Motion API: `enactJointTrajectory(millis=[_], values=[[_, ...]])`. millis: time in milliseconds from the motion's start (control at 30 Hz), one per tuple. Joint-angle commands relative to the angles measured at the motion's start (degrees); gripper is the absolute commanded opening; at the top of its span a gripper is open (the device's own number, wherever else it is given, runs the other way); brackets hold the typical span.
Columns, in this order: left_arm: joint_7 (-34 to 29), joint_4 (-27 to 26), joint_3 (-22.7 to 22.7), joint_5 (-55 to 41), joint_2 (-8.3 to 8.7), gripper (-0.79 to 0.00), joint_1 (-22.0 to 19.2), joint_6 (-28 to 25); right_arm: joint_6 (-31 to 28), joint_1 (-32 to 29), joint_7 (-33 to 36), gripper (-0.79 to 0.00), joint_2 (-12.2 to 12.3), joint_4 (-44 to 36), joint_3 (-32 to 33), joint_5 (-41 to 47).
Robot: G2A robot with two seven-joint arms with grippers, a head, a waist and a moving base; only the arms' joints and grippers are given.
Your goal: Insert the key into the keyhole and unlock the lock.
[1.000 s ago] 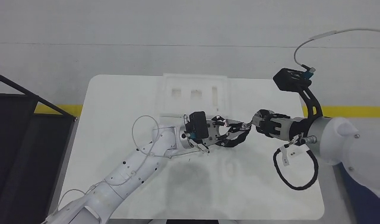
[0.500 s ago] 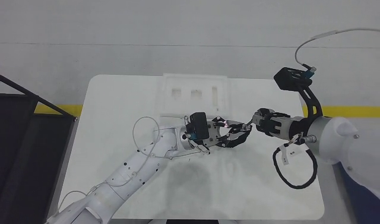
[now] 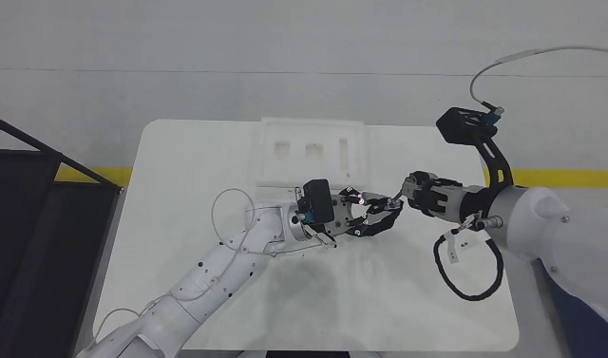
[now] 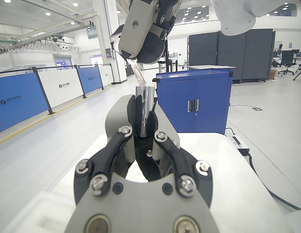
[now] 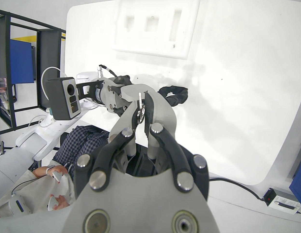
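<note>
Right claw (image 5: 141,109) edged nearer, clamping key (image 4: 138,75) | left claw (image 4: 143,106) clamping lock (image 4: 145,98) | key tip just beyond left claw; insertion, turning remain.

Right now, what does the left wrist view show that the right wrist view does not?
Left wrist only: the key blade, its tip at the end of the chrome lock; a blue cabinet. Right wrist only: the whole foam tray, the black cable, the key ring. Both: the left claw, the right claw shut on the key, the white table.
</note>
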Motion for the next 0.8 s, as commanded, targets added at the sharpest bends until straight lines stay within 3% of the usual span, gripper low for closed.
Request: enactJointTrajectory(millis=[0, 767], values=[[-0.2, 0.0, 0.0, -0.2, -0.10, -0.785, 0.0, -0.1, 0.0, -0.1, 0.0, -0.785, -0.1, 0.0, 0.0, -0.2], [-2.8, 0.2, -1.9, -4.3, -0.95, -0.785, 1.4, 0.1, -1.3, -1.1, 0.0, -0.785, -0.8, 0.0, 0.3, -1.6]])
